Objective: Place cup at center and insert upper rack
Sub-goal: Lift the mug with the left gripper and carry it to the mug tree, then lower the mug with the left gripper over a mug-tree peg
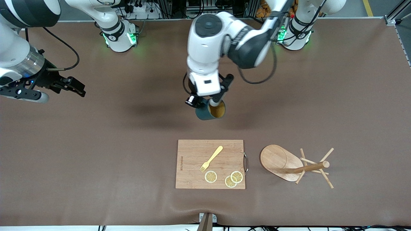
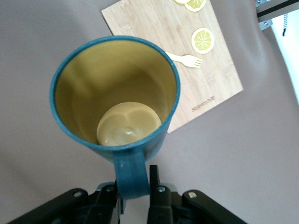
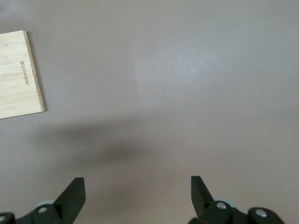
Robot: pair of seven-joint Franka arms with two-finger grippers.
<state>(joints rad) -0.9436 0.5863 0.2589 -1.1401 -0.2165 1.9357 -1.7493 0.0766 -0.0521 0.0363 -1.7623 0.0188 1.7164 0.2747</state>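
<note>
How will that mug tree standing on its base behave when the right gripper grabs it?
The mug tree looks like rigid wood, so it probably won't flex. Its round post may tip or slide if nudged, though the flat base should limit that. The oval base looks heaviest, so it should hang below when lifted by the post.

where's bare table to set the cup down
Bare brown table lies under the cup in the left gripper, and on toward the waiting, open right gripper. Crowded nearer the camera: cutting board, upright mug tree.
</note>
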